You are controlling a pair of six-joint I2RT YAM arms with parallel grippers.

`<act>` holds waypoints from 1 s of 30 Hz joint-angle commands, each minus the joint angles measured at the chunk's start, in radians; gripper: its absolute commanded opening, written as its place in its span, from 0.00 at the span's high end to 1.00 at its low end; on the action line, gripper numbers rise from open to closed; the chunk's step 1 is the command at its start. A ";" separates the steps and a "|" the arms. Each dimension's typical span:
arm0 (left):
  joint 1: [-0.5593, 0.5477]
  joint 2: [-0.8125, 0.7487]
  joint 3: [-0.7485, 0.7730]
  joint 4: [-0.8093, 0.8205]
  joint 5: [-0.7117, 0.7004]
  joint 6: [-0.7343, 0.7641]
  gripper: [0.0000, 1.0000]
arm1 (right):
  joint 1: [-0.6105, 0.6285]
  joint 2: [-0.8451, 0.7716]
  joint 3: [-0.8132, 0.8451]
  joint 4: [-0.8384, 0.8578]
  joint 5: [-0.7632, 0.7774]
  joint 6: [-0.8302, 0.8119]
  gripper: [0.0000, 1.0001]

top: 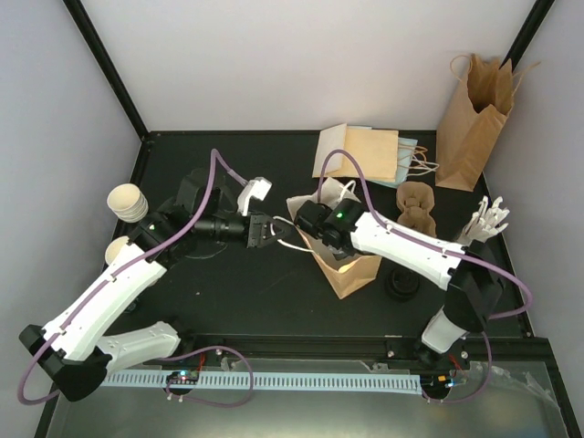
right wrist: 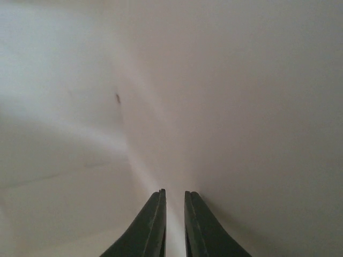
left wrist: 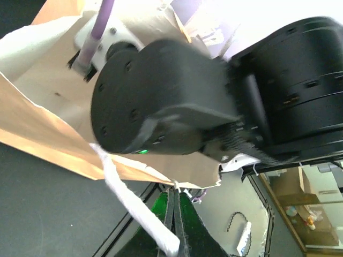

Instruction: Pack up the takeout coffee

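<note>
Takeout coffee cups point(top: 128, 202), two in cream paper, are pictured at the left edge of the table point(top: 237, 292). The nearer one is partly hidden behind the left arm, and both lie well apart from either set of fingers. At the near right, a round black disc point(top: 401, 287) is seen lying beside the right arm.

At the centre, the rim of an open kraft bag point(top: 354, 274) is pinched by the left gripper point(top: 265, 230), its fingers pressed together on the paper edge, with the bag's white handle point(left wrist: 134, 206) draped beside them. The right arm is plunged into the same bag from the right. The right gripper point(right wrist: 174, 193) is shown against pale inner paper, its fingers parted by a narrow slit with nothing between them.

A pale round shape point(top: 341, 266) is glimpsed in the bag's mouth; whether it is a cup cannot be told.

Farther right, brown cup carriers point(top: 415, 205) and white cutlery point(top: 488, 219) are laid out. Flat bags point(top: 365, 151) and an upright bag point(top: 470, 123) are seen at the far side.
</note>
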 commanded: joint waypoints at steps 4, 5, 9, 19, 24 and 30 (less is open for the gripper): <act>0.020 -0.007 -0.066 0.090 0.026 -0.012 0.96 | -0.003 -0.068 0.067 0.052 -0.131 -0.064 0.72; 0.021 -0.004 -0.071 0.098 0.032 -0.012 0.95 | -0.003 -0.073 0.072 0.053 -0.141 -0.066 0.72; 0.023 0.006 -0.079 0.111 0.046 -0.010 0.87 | -0.002 -0.085 0.082 0.061 -0.179 -0.079 0.72; 0.023 0.011 -0.076 0.172 0.125 -0.031 0.57 | -0.003 -0.143 0.142 0.098 -0.251 -0.098 0.72; 0.023 -0.011 -0.097 0.216 0.140 -0.055 0.43 | -0.003 -0.161 0.181 0.096 -0.254 -0.105 0.71; 0.017 -0.052 -0.146 0.289 0.146 -0.102 0.35 | -0.003 -0.186 0.210 0.101 -0.250 -0.102 0.71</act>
